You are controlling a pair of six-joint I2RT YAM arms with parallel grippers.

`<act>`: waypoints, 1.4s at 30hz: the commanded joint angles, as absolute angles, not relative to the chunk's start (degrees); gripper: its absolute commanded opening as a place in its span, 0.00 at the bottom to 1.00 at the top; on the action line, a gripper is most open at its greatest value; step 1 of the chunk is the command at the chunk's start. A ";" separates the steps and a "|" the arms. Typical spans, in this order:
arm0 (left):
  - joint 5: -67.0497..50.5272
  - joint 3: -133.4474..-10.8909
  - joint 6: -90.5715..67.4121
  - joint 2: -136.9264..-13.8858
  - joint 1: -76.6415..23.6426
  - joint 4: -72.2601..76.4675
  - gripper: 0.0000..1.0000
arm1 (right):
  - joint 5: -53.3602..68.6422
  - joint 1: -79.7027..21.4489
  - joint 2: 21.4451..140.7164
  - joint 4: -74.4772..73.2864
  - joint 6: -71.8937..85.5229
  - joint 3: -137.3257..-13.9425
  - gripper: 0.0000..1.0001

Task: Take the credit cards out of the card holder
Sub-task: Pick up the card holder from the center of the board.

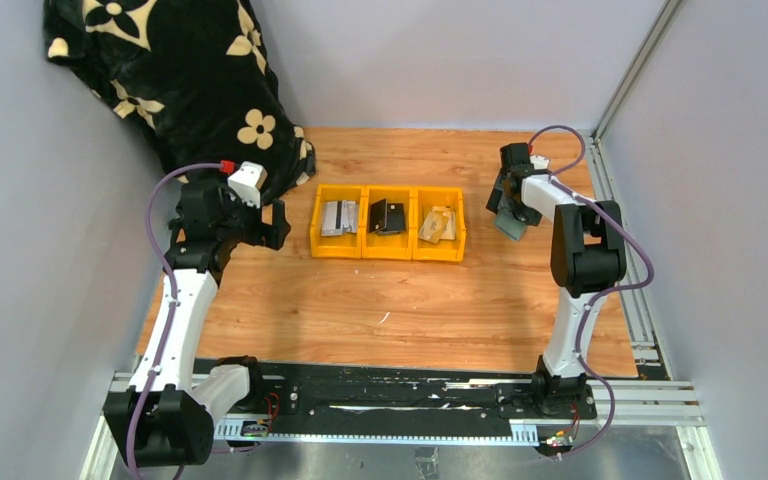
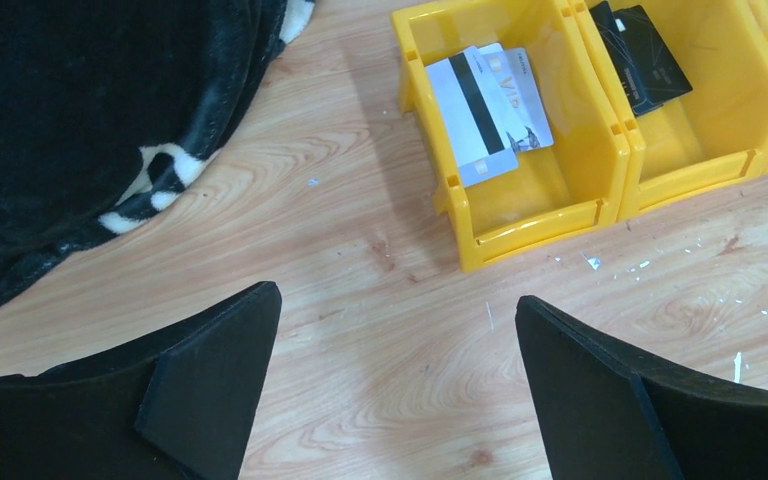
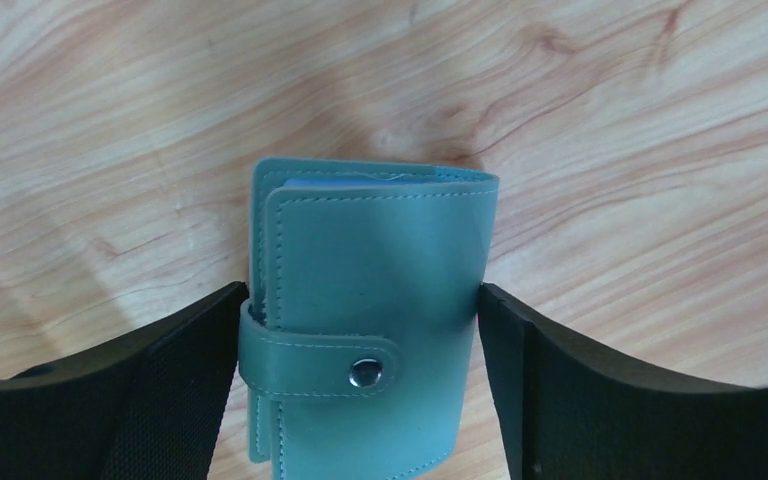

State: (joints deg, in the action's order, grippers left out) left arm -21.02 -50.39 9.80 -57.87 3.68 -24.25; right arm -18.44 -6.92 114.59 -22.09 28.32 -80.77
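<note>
Holder (image 3: pixel 370 320): grey-green bifold, folded shut, tab (image 3: pixel 300 360) wrapped over the open edge and snapped at the stud (image 3: pixel 364 372). It sits between the two fingers of the right claw (image 3: pixel 360 295), its long axis running away from the palm and its far end sticking out past the fingertips. A thin blue edge (image 3: pixel 330 183) shows inside that far end; cards or a sleeve, not clear.

Right claw: jaws spread to about the holder's width, one pad on each long side. The left-hand pad meets the tab's fold and the other lies along the spine. I cannot tell whether they press or merely flank it, nor whether the holder rests on the table (image 3: pixel 610 120) beneath the claw.

Handling, judged:
- Light, soft and leather-like. The covers probably give under a squeeze, while any cards inside would stiffen the middle.
- The smooth skin may slip in a weak pinch.
- The best hold is probably across the spine and open edge, clear of the tab, so the snap stays reachable.
- The stud needs a peel at the tab's free end while the other claw pins the body.

Left claw (image 2: pixel 397 298): jaws wide, nothing between them, bare wood below. Ahead and to its right are yellow bins (image 2: pixel 520 215), the nearest holding loose cards (image 2: pixel 485 110). A black blanket (image 2: pixel 90 110) lies ahead to its left.
</note>
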 commanded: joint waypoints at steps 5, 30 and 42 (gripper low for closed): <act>-22.23 -51.94 9.85 -56.06 3.96 -25.97 1.00 | -13.32 -5.98 116.63 -24.18 29.22 -80.09 0.86; -36.60 -56.51 0.60 -51.49 2.31 -29.53 1.00 | 2.37 -18.72 73.00 -19.50 39.23 -61.43 0.55; -26.86 -52.82 -8.22 -42.14 -12.89 -31.94 1.00 | 1.83 -46.63 83.93 -6.75 63.07 -73.40 0.56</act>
